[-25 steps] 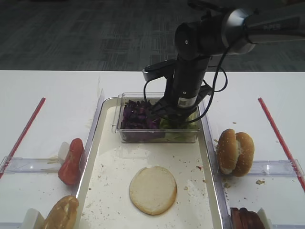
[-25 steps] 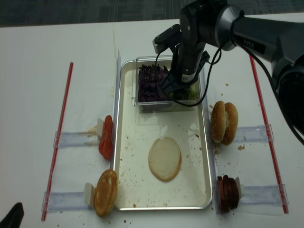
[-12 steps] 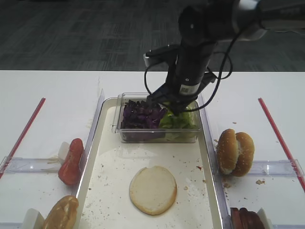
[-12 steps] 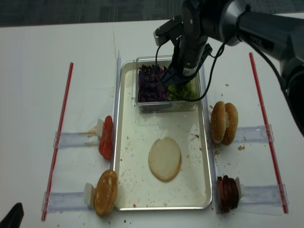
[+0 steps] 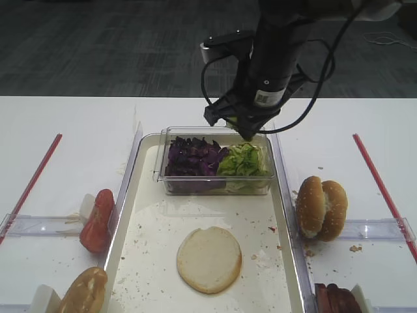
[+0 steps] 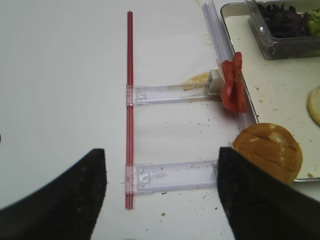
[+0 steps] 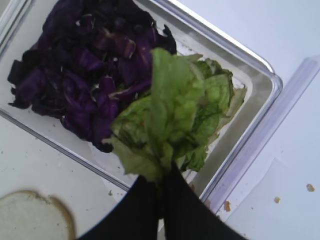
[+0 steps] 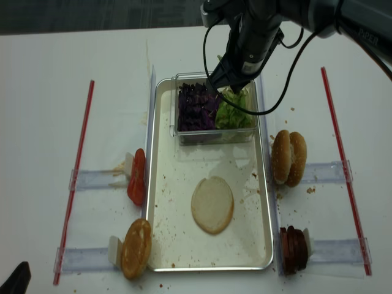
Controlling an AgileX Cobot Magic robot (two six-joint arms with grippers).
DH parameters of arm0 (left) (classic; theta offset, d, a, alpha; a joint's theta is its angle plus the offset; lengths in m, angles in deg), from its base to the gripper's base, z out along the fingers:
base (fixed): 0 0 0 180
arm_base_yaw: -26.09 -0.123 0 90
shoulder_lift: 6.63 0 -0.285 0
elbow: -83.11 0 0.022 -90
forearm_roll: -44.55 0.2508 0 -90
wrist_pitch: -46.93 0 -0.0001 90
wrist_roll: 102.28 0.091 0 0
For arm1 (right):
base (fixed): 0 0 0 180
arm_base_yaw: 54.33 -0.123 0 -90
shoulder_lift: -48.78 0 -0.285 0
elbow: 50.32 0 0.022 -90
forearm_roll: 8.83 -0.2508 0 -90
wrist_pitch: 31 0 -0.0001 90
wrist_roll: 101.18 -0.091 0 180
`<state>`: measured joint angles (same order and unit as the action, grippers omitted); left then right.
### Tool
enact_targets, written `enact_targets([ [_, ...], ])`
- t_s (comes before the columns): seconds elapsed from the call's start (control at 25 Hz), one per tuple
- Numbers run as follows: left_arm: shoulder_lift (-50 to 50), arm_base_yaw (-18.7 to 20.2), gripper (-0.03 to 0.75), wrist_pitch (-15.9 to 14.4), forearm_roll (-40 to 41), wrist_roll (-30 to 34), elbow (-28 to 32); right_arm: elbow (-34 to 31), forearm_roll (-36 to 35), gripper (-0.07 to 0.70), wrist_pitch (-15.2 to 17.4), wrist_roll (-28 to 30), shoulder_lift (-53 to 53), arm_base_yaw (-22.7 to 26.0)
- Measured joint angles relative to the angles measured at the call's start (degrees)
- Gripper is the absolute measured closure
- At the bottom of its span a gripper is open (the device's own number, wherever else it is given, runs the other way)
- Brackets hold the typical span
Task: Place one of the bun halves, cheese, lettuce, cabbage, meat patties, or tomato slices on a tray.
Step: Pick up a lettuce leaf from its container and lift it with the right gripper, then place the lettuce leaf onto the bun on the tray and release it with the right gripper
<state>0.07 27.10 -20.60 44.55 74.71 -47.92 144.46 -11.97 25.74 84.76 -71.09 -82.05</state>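
My right gripper (image 5: 238, 128) hangs above the clear box, shut on a clump of green lettuce (image 7: 170, 115) that dangles from its fingertips (image 7: 150, 200). More lettuce (image 5: 245, 160) and purple cabbage (image 5: 194, 156) lie in the box on the tray (image 5: 156, 228). One bun half (image 5: 209, 259) lies cut face up on the tray. Tomato slices (image 5: 96, 220) and a bun half (image 5: 85, 293) stand left of the tray, bun halves (image 5: 321, 207) and meat patties (image 8: 294, 249) to its right. My left gripper (image 6: 162, 187) is open over the table at the left. Cheese is out of view.
The clear plastic box (image 5: 215, 186) stands at the tray's far end. Clear plastic holders (image 6: 175, 175) and red strips (image 5: 32, 179) lie on the white table on both sides of the tray. Crumbs speckle the tray.
The right gripper shut on lettuce in the box and rose with the clump, now hanging above the box. The left arm has not moved.
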Motion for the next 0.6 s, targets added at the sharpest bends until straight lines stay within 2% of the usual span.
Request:
enact_targets([
  [0.2,0.00,0.00,0.244,0.00,0.00,0.00,0.00,0.00,2.34,0.584,4.49,-2.19,0.32,0.00],
  [0.28,0.00,0.00,0.244,0.00,0.00,0.00,0.00,-1.26,2.51,0.584,4.81,-2.39,1.64,0.00],
  [0.36,0.00,0.00,0.244,0.00,0.00,0.00,0.00,-4.76,2.14,0.584,3.83,-2.45,3.93,0.00],
  [0.6,0.00,0.00,0.244,0.00,0.00,0.00,0.00,-21.46,0.12,0.584,-2.54,-2.53,11.87,0.00],
])
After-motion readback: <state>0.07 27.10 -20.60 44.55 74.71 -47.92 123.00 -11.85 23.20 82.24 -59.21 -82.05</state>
